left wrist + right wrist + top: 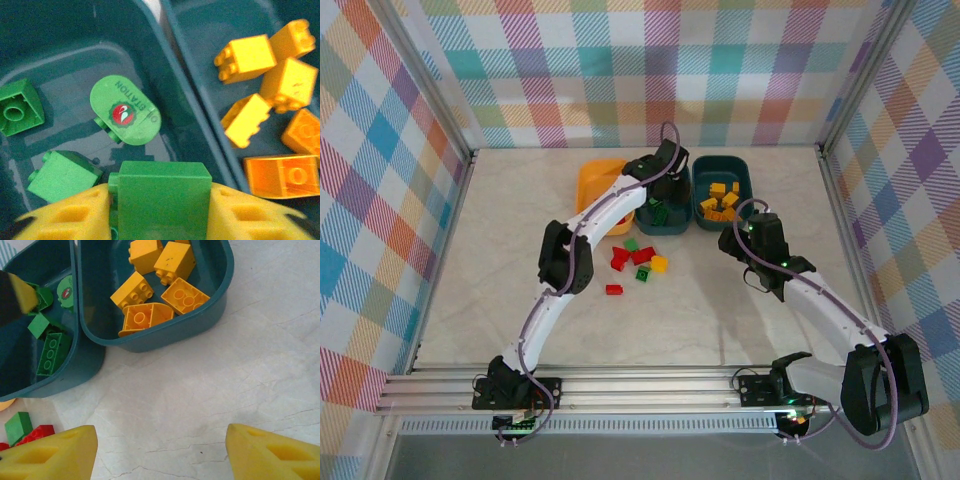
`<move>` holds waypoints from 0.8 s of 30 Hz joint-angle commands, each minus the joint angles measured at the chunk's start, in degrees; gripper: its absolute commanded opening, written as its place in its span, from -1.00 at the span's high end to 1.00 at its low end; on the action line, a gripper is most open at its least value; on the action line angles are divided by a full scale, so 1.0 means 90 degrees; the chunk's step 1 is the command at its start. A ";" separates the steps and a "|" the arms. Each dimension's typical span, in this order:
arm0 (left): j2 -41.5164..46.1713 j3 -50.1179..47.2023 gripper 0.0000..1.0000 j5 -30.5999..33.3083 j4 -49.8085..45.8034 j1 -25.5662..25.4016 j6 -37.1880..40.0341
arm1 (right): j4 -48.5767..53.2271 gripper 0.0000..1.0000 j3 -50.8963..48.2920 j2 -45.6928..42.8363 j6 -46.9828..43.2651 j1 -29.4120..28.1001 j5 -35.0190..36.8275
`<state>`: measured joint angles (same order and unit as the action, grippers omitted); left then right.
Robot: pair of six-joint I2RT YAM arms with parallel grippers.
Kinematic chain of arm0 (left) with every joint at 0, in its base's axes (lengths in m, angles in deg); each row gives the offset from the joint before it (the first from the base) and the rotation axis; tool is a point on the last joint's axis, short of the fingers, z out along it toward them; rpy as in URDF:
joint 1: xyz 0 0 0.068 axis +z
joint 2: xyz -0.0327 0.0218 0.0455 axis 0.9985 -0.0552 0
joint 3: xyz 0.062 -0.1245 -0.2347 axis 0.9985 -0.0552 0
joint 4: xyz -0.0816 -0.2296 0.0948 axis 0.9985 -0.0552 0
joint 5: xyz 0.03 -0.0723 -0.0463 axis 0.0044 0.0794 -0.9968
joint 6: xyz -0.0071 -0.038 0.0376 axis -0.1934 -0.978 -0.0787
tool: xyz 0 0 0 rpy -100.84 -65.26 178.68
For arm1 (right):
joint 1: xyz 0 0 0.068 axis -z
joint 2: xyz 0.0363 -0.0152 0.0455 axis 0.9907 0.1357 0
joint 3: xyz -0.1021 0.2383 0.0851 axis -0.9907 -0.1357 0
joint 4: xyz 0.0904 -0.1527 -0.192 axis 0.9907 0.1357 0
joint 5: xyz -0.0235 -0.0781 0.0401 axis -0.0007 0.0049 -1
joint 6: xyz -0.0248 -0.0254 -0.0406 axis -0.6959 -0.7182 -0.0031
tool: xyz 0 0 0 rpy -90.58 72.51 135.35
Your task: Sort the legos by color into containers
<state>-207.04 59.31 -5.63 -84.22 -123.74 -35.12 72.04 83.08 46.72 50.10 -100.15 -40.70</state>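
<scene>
Green brick [164, 197] pinched in left gripper [160, 216], long axis across jaws, directly above middle teal tub [65, 30], which holds green pieces [62, 175]. Right teal tub [165, 335] holds yellow bricks [132, 290]. Orange tub [595, 185] partly hidden by arm. Right gripper [160, 450] spread, empty, over table [200, 390]; loose legos [638, 262] to its left.

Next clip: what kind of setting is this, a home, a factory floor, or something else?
Most likely a lab test cell: checked cloth walls on aluminium framing enclose a marble-patterned tabletop, and the left arm and right arm are bolted to a metal rail at its near edge.
</scene>
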 commanded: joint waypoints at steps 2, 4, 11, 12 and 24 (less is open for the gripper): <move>0.0073 0.0586 -0.47 -0.0368 -0.0361 0.0087 -0.0088 | -0.0238 -0.38 -0.0073 -0.0151 0.0045 0.0032 -0.0218; 0.0436 0.0414 -0.66 -0.0504 -0.0285 0.0070 -0.0111 | -0.0247 -0.38 -0.0083 -0.0170 0.0030 0.0032 -0.0271; 0.3126 -0.3637 -0.67 -0.0411 0.1383 -0.0153 -0.0396 | -0.0373 -0.38 -0.0164 -0.0258 -0.0001 0.0023 -0.0342; 0.3557 -0.4436 -0.63 -0.0415 0.1704 -0.0192 -0.0499 | -0.0401 -0.38 -0.0181 -0.0241 -0.0001 0.0023 -0.0370; 0.5265 -0.8730 -0.35 -0.0600 0.2981 -0.0702 -0.1075 | -0.0706 -0.37 -0.0193 0.0169 0.0125 -0.0031 -0.0748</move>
<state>-159.37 -17.50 -9.74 -61.67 -129.60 -42.46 68.15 81.74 47.44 50.30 -100.15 -45.79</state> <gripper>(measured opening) 0.677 0.686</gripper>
